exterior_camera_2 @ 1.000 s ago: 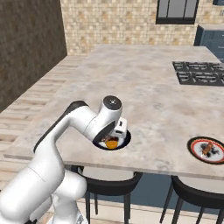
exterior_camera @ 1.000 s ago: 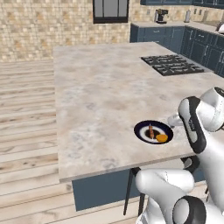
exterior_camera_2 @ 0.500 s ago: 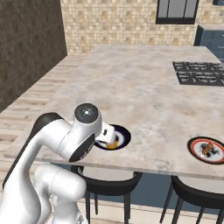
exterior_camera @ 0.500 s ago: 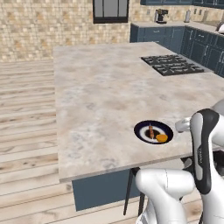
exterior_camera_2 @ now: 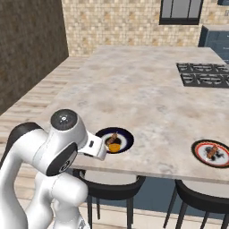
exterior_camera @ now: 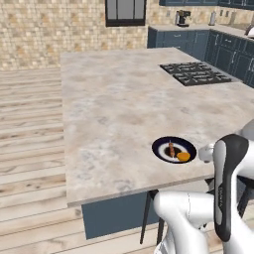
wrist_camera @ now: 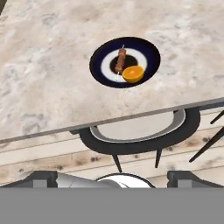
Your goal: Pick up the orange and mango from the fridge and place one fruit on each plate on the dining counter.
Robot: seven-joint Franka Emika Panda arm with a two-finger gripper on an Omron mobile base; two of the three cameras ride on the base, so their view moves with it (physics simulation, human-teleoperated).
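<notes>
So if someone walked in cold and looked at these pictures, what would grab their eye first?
Probably the blue-rimmed plate near the edge of the beige counter, with the orange resting on it beside a small brown skewer. Next, the red-rimmed plate further along the same edge, with no fruit on it, and the black hob at the far end.
</notes>
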